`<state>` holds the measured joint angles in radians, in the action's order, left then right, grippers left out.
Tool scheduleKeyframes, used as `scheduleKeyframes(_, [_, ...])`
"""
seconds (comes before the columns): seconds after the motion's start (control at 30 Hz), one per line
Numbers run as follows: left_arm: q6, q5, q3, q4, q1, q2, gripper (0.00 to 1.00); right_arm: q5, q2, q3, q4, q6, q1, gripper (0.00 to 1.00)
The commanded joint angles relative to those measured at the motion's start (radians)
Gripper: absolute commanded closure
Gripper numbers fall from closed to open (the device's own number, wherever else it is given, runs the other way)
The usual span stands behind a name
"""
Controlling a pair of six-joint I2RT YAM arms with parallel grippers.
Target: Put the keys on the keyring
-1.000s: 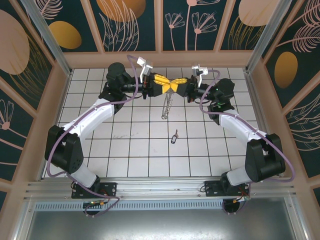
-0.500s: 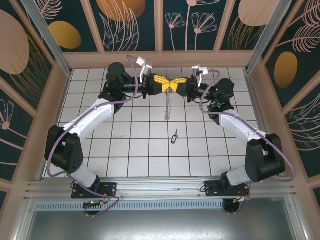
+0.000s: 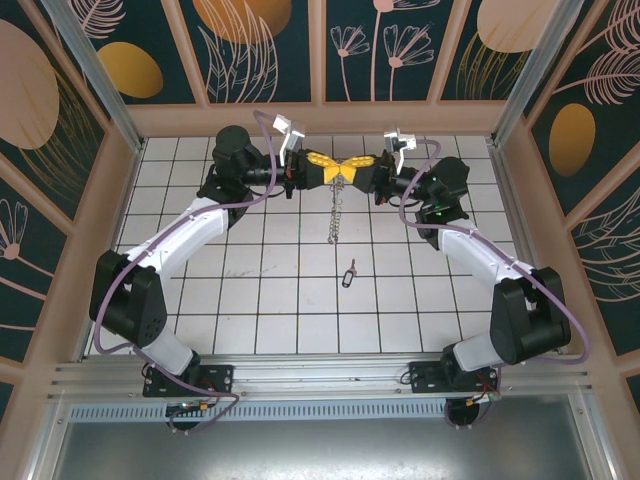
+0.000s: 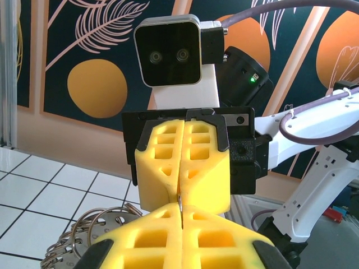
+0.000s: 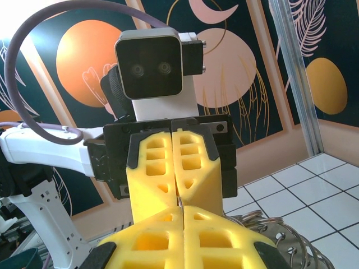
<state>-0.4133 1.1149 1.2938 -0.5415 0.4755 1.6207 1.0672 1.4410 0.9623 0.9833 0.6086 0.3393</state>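
The keyring (image 3: 336,212) hangs as a chain-like bunch of small metal pieces over the far middle of the tiled floor. Both grippers meet tip to tip above it. My left gripper (image 3: 333,170) is shut on the keyring's thin wire, and my right gripper (image 3: 352,171) is shut on the same wire from the other side. In the left wrist view the wire (image 4: 180,203) shows pinched between the left gripper (image 4: 182,217) and the right one's fingers (image 4: 207,174); rings of the keyring (image 4: 92,227) hang lower left. In the right wrist view the right gripper (image 5: 183,212) shows the same pinch. The keys (image 3: 349,275), one small dark key, lie on the floor below.
White tiled floor (image 3: 260,300) stretches between the arms and the lone key. Patterned walls with a wooden frame (image 3: 320,118) stand close behind the grippers. A metal rail (image 3: 320,375) runs along the near edge.
My left gripper's jaws have shut on the keyring's wire. The hanging bunch has swung from a slant to hang more nearly straight down.
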Motion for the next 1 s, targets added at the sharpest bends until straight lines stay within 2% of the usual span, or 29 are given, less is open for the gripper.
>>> scheduleKeyframes(0.0, [0.014,0.020,-0.010,-0.011,0.000,0.006,0.98,-0.023,-0.005,0.026,0.040,-0.007,-0.006,1.00])
scheduleKeyframes(0.07, [0.015,0.025,-0.011,-0.012,0.000,0.005,0.97,-0.026,-0.004,0.024,0.039,-0.009,-0.008,1.00])
scheduleKeyframes(0.13, [0.016,0.024,-0.014,-0.010,0.000,0.007,0.89,-0.027,-0.004,0.024,0.039,-0.009,-0.009,1.00])
scheduleKeyframes(0.2, [0.016,0.027,-0.017,-0.009,0.000,0.008,0.88,-0.029,-0.002,0.025,0.040,-0.008,-0.011,1.00])
scheduleKeyframes(0.3, [0.018,0.029,-0.026,-0.011,0.000,0.005,0.93,-0.029,-0.001,0.024,0.040,-0.007,-0.011,1.00])
scheduleKeyframes(0.37, [0.019,0.032,-0.027,-0.012,0.000,0.005,1.00,-0.030,-0.001,0.025,0.041,-0.008,-0.010,1.00])
scheduleKeyframes(0.63, [0.032,0.016,-0.034,-0.011,0.000,0.000,1.00,-0.038,0.000,0.025,0.033,-0.004,-0.012,1.00])
scheduleKeyframes(0.73, [0.073,-0.016,-0.040,0.022,0.000,-0.009,1.00,-0.061,-0.015,0.027,0.004,0.004,-0.024,0.68])
scheduleKeyframes(0.8, [0.106,-0.041,-0.045,0.050,0.000,-0.016,1.00,-0.079,-0.037,0.024,-0.018,0.011,-0.036,0.54])
scheduleKeyframes(0.87, [0.131,-0.058,-0.052,0.069,0.000,-0.022,1.00,-0.115,-0.075,0.009,-0.061,0.007,-0.056,0.47])
scheduleKeyframes(0.97, [0.154,-0.081,-0.064,0.078,0.000,-0.030,1.00,-0.198,-0.142,-0.011,-0.173,-0.003,-0.086,0.44])
